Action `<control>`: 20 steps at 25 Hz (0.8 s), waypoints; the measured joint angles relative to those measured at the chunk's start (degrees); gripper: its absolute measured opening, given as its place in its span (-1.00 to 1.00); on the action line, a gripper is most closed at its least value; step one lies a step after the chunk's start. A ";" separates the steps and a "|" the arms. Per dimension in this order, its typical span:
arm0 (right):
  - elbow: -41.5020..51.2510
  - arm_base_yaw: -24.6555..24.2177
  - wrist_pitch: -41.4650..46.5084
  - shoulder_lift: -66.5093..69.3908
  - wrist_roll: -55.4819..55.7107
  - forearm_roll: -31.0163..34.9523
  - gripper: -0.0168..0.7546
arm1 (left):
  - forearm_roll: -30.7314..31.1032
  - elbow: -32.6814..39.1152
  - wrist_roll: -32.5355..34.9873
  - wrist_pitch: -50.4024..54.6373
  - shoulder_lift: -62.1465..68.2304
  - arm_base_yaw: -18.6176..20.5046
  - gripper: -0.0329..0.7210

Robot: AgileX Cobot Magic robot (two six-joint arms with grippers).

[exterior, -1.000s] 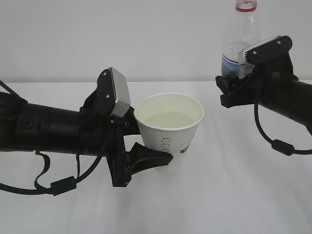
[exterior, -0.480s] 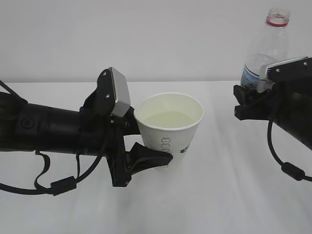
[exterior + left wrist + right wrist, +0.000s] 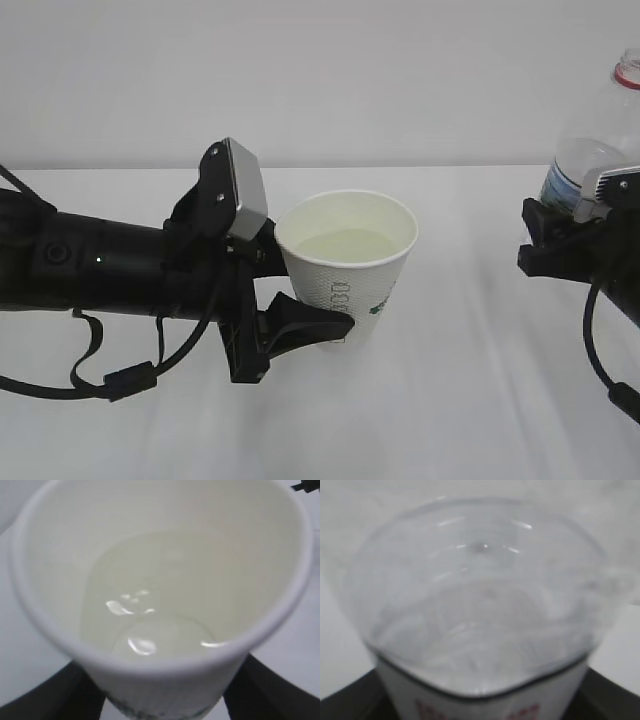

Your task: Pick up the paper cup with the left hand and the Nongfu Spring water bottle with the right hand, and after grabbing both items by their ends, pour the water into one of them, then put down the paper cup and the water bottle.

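Pour judged done: water (image 3: 150, 625) seen in paper cup (image 3: 348, 262), clamped by left hand (image 3: 300, 325) mid-table. Bottle (image 3: 592, 150) pinched by right hand (image 3: 560, 245) at right edge. Next: both set down upright.

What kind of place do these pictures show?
Probably a robot test bench or lab, not a home: a plain white table against a bare white wall, with two black robot arms holding a paper cup and a water bottle.
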 joint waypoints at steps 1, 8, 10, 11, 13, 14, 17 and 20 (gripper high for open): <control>0.43 0.00 -0.13 0.00 0.00 0.00 0.32 | 0.00 0.00 0.00 0.00 0.00 0.00 0.38; 1.68 0.00 -1.47 0.00 0.00 3.13 0.32 | 0.00 0.00 0.00 0.00 0.00 0.00 0.38; 1.68 0.00 -1.71 0.00 0.00 3.79 0.32 | 0.00 0.00 0.00 0.00 0.00 0.00 0.38; 1.68 0.00 -1.71 0.00 0.00 4.19 0.32 | 0.00 0.00 0.00 0.00 0.00 0.00 0.38; 1.68 0.00 -1.71 0.00 0.00 4.91 0.32 | 0.00 0.00 0.00 0.00 0.00 0.00 0.38; 1.55 0.00 -1.71 0.00 0.00 5.26 0.32 | 0.00 0.00 0.00 0.00 0.00 0.00 0.38; 0.08 0.00 -1.71 0.12 -0.13 5.65 0.32 | 0.00 0.00 0.00 0.00 0.00 0.00 0.38; -2.26 0.00 -1.96 1.57 -0.49 5.78 0.32 | 0.00 0.00 0.00 0.00 0.00 0.00 0.38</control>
